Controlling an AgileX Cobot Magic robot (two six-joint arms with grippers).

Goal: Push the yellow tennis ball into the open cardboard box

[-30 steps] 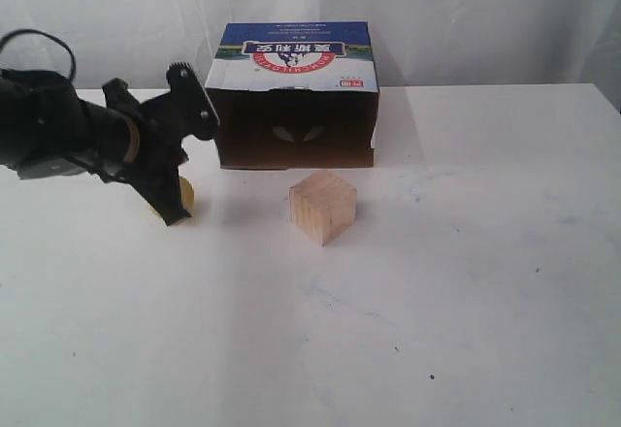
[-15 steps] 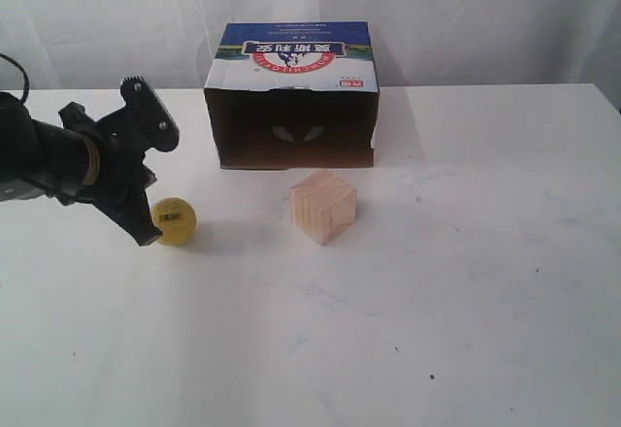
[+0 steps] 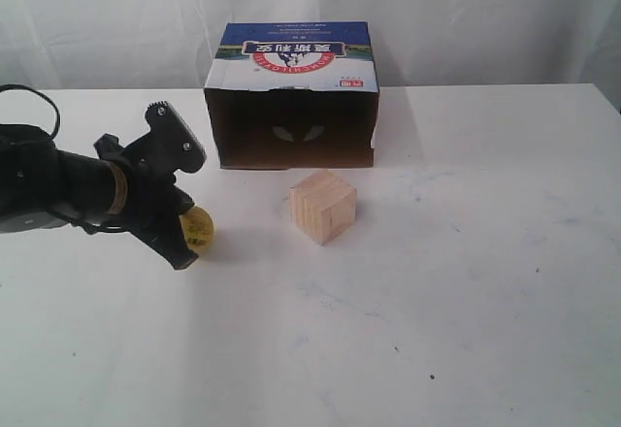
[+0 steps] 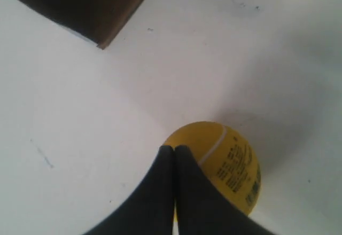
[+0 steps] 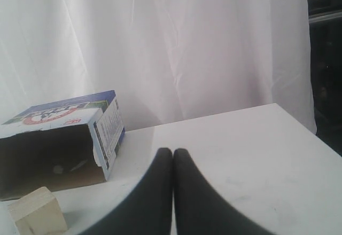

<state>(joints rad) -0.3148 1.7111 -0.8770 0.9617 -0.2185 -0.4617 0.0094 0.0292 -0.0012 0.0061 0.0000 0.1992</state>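
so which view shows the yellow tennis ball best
The left wrist view: the yellow tennis ball sits close up, seam and black print clear, at the tips of the shut left gripper. The exterior view shows it small, partly hidden by that gripper. The right wrist view misses it.

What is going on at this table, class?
The left arm's shut claw sits low against the small yellow tennis ball on the white table, seemingly pushing it. The ball lies outside the open brown cardboard box, left of the pale wooden cube. The right claw, also shut, holds nothing.
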